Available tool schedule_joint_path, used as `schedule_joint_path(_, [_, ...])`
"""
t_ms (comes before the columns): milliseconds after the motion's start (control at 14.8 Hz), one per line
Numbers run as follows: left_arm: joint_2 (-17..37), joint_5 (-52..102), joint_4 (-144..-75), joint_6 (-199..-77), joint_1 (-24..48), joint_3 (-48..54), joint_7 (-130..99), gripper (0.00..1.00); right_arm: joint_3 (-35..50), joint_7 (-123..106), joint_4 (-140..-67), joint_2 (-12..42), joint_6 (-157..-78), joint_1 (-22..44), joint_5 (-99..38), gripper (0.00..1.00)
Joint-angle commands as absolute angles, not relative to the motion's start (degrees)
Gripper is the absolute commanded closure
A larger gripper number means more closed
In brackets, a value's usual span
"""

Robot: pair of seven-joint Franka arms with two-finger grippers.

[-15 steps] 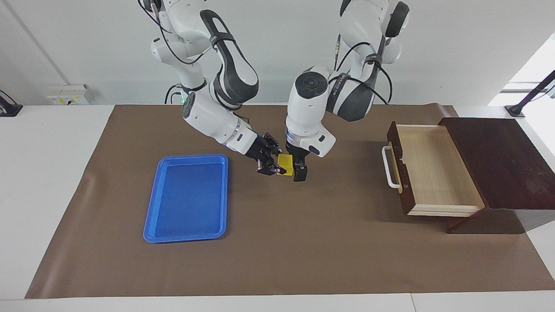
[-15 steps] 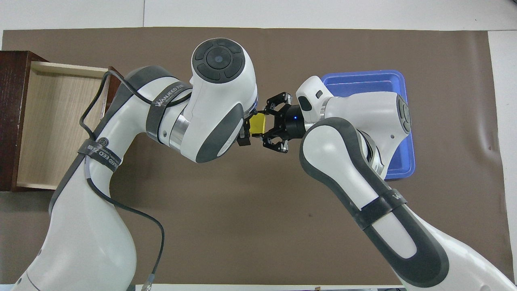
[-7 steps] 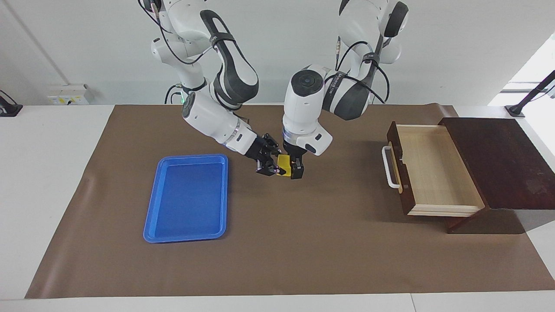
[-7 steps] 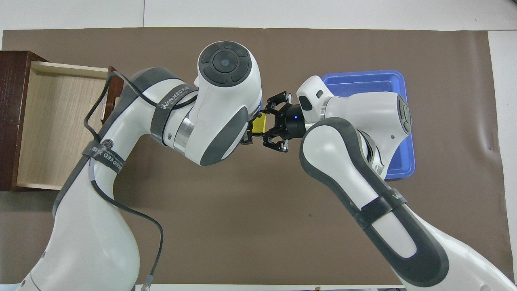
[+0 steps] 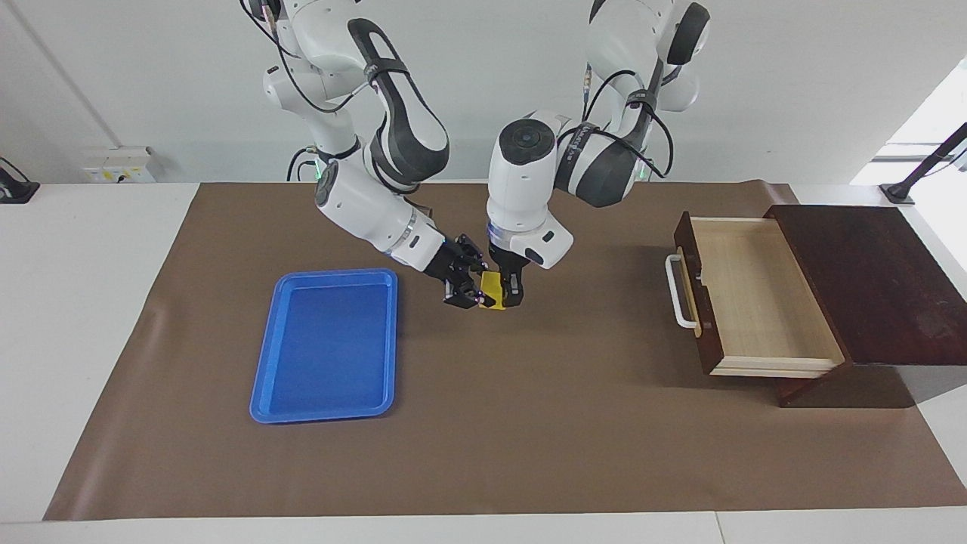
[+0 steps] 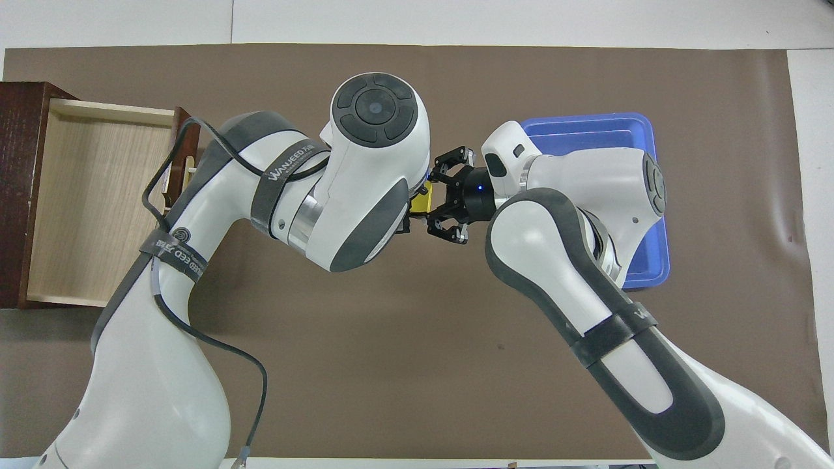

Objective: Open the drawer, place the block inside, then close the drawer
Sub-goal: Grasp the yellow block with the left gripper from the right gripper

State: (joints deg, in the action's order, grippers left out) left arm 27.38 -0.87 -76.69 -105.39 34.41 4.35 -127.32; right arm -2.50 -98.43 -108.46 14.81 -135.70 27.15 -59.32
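Since a second ago the left gripper [image 5: 505, 291] has slid toward the right arm's end of the table and closed in around the block [image 5: 491, 290], so that less of the yellow cube shows between the two hands than before; the right gripper [image 5: 462, 289] has barely shifted. In the facing view the block sits at about the centre of the dial, up in the air above the brown mat, with the blue tray [image 5: 266, 363] at roughly eight o'clock from it and the drawer [image 5: 748, 298] at three o'clock, pulled fully out of the dark box [image 5: 884, 279] with its pale inside bare. The right gripper's fingers are on the block from the nine o'clock side and look shut on it; the left gripper's fingers come down on either side of it from twelve o'clock, and whether they have already clamped I cannot tell. My reading is that the opening step is done and a hand-over from right arm to left arm is in hand. The next move calls for the left fingers to grip firmly before the right ones let go, then for the left arm to carry the block toward three o'clock and lower it into the drawer.
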Motion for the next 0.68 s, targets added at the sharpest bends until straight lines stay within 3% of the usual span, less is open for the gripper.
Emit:
schedule_joint_path(0, [28.0,-1.2,-75.1,-104.8,35.3,3.8,-126.9,1.00,-2.1,-96.8,-108.7,14.4,-136.1,27.0,-58.4,1.00])
schedule_joint_path(203, [28.0,-1.2,-75.1,-104.8,35.3,3.8,-126.8,1.00,-2.1,-95.9,-108.8,14.4,-136.1,26.9,-58.4,1.00])
schedule_joint_path(270, [28.0,-1.2,-75.1,-104.8,35.3,3.8,-126.6,1.00,-2.1,-95.3,-108.7,14.4,-136.1,27.0,-58.4,0.32])
schedule_joint_path(338, [28.0,-1.2,-75.1,-104.8,35.3,3.8,-126.1,1.00,-2.1,-94.9,-108.7,14.3,-136.0,27.1,-58.4,0.00])
schedule_joint_path(608, [27.8,-1.2,-75.1,-104.6,35.2,3.8,-125.2,1.00,-2.2,-93.7,-108.8,14.1,-135.9,27.2,-58.4,0.00])
